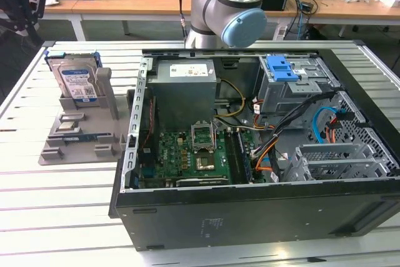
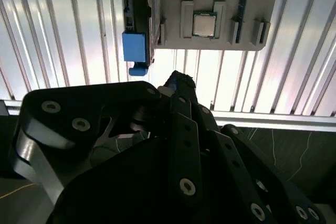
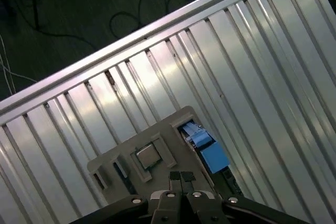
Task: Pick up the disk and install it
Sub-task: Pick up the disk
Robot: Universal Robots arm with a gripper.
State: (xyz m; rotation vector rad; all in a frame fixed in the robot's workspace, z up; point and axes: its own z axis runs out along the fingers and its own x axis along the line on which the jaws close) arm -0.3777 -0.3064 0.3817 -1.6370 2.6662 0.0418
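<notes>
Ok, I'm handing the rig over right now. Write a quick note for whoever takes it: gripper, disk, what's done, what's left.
Gripper: fingers shut and holding nothing. It hovers high up and off to the side of the grey holder, as seen in the exterior view.
Disk: stands upright in the holder's slot, at the exterior view's left of the open case. Nothing is touching it.
Done: nothing that shows.
Left: the pick-up and the install, neither yet done.
</notes>
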